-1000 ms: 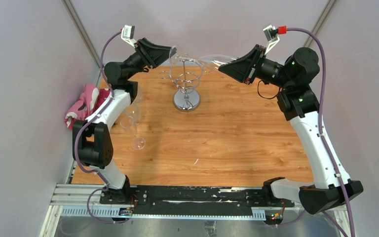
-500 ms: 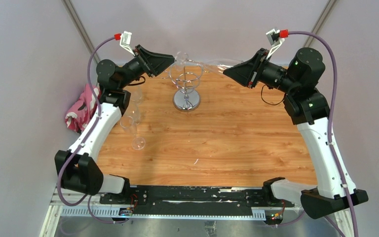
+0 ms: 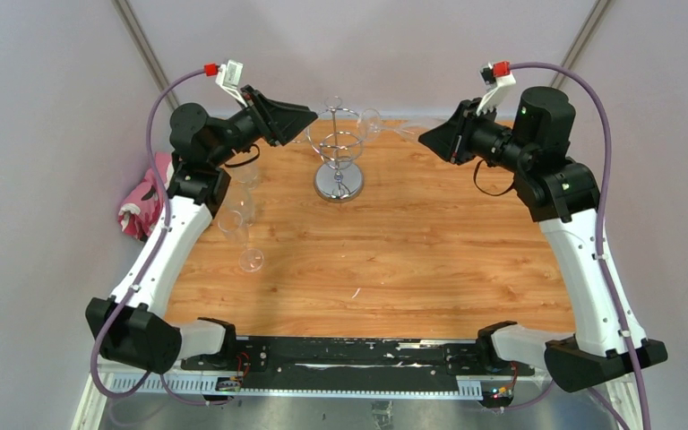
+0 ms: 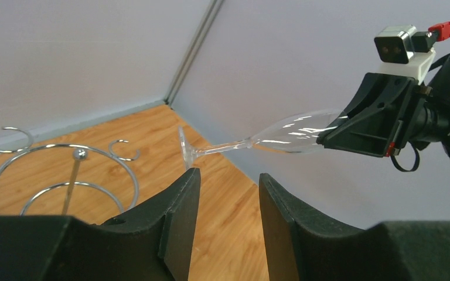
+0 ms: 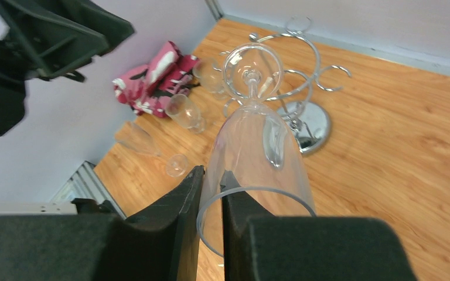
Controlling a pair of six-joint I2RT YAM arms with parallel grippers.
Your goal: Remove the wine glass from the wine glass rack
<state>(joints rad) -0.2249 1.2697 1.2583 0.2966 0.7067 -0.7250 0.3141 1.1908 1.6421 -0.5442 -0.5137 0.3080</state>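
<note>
The wine glass rack (image 3: 339, 163), a chrome wire stand on a disc base, stands at the back middle of the table. It also shows in the left wrist view (image 4: 64, 170) and the right wrist view (image 5: 310, 123). My right gripper (image 3: 425, 136) (image 5: 211, 175) is shut on the rim of a clear wine glass (image 5: 258, 146), one finger inside the bowl and one outside. The glass (image 4: 287, 134) (image 3: 381, 124) is held lying sideways, its foot pointing at the rack's top rings and apart from them. My left gripper (image 3: 309, 116) (image 4: 228, 175) is open and empty, left of the rack top.
Several other clear glasses (image 3: 237, 219) stand or lie on the left side of the table, also in the right wrist view (image 5: 184, 111). A pink cloth (image 3: 143, 202) (image 5: 155, 76) lies off the left edge. Grey walls close in behind.
</note>
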